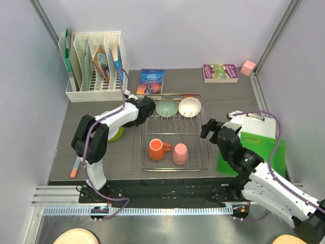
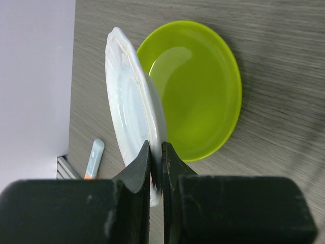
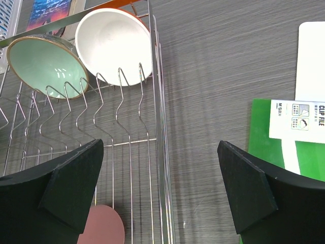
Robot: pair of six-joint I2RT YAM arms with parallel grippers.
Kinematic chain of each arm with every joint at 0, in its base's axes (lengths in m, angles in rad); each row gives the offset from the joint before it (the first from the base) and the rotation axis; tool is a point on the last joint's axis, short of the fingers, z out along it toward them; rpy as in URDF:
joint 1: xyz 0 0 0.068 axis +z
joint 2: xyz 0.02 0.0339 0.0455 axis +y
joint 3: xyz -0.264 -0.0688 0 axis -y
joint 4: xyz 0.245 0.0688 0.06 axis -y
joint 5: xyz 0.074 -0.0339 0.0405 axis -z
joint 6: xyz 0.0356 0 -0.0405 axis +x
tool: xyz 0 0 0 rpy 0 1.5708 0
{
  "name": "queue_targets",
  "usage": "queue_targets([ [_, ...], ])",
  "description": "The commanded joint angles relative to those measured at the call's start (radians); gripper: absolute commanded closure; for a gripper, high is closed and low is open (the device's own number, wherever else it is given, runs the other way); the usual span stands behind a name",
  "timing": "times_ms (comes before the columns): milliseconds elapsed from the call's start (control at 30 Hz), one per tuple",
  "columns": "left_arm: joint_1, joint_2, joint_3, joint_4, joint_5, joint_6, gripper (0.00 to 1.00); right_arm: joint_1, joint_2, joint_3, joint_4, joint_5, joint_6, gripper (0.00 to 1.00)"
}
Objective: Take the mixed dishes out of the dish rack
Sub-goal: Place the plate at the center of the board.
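Jaws of the left gripper point(image 2: 156, 150) pinch a white plate point(image 2: 129, 101) by its rim, beside the lime-green plate point(image 2: 203, 91) lying on the table point(image 2: 284, 76), while the right gripper point(image 3: 160, 152) gapes wide by the dish rack point(image 3: 158, 127) holding a green bowl point(image 1: 166, 107), white bowl point(image 1: 189, 105), mug point(image 1: 156, 149) and cup point(image 1: 180, 153).

A white slotted file organizer point(image 1: 94, 76) is standing at the back left of the dark wood-grain desk point(image 1: 228, 99), with booklets being held upright in its slots. A blue book point(image 1: 151, 82) is being displayed flat just beside it. A purple book point(image 1: 220, 72) and a pink block point(image 1: 248, 67) are being kept at the back right. A green clip file point(image 1: 264, 147) is being supported near the right edge, and a pale marker point(image 1: 75, 166) at the left.
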Motion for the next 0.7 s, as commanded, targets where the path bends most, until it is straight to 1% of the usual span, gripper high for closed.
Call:
queue_targets([
  [0,0.034,0.025,-0.003,0.023,-0.032,-0.015,1.00,-0.001,0.011,0.000,0.029,0.006,0.011,0.00],
  [267,0.045,0.112,-0.003,0.054,0.013,0.011,1.00,0.000,0.014,-0.002,0.033,0.009,0.004,0.00],
  [400,0.056,0.125,0.002,0.068,0.043,0.025,0.99,0.000,0.003,-0.005,0.034,0.006,-0.003,0.00],
  [433,0.062,0.126,0.005,0.065,0.044,0.025,0.98,0.000,0.000,-0.005,0.033,0.005,-0.003,0.00],
  [500,0.065,0.123,0.007,0.068,0.053,0.028,0.91,-0.001,0.000,-0.006,0.031,0.008,-0.008,0.00],
  [533,0.068,0.120,0.007,0.068,0.055,0.028,0.86,0.000,0.000,-0.003,0.031,0.009,-0.006,0.00],
  [600,0.068,0.109,0.005,0.066,0.058,0.031,0.79,0.000,0.002,-0.005,0.031,0.008,-0.006,0.00],
  [633,0.068,0.103,0.005,0.065,0.058,0.031,0.72,0.000,0.006,-0.003,0.031,0.008,-0.006,0.00],
  [667,0.068,0.099,0.008,0.062,0.058,0.032,0.68,0.000,0.008,-0.002,0.031,0.006,-0.005,0.00],
])
